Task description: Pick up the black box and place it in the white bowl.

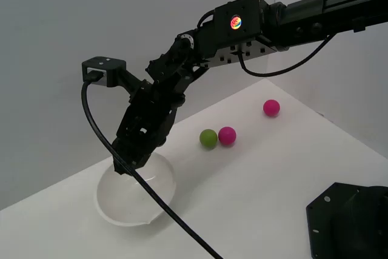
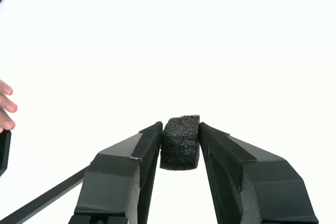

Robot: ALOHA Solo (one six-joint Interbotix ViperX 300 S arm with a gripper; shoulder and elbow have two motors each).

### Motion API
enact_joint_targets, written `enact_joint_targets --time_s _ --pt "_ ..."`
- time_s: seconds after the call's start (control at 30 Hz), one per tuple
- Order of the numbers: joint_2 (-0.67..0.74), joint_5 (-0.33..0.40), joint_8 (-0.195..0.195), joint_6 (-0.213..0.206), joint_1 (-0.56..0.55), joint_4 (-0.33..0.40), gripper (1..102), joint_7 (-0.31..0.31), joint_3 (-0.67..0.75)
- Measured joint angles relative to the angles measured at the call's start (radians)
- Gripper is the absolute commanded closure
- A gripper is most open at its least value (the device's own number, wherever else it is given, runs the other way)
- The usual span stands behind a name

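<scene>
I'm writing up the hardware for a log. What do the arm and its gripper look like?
The arm is matte black throughout, with boxy, angular links. A round light glowing red and multicoloured sits on one link. A thick black cable trails from a small black box-shaped module near the wrist. The gripper has two wedge-shaped black fingers.

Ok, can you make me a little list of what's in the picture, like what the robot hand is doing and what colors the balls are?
gripper: shut on the black box, fingers on both its sides
gripper position: over the white bowl, at its rim
white bowl: on the white table
balls: one green ball touching a pink ball; another pink ball farther away
also seen: fingertips of a person's hand at the wrist view's edge
</scene>
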Motion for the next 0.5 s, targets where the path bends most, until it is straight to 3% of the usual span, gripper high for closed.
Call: enact_joint_targets --time_s 0.17,0.27,0.37,0.5 --pt "0.000 0.000 0.000 -0.014 -0.002 -0.002 36 0.000 0.002" --pt "0.000 0.000 0.000 -0.017 -0.005 -0.002 27 0.000 0.002" --pt "0.000 0.000 0.000 -0.017 -0.002 0.000 5 0.000 0.002" --pt "0.000 0.000 0.000 -0.017 -0.003 0.000 3 0.000 0.000"
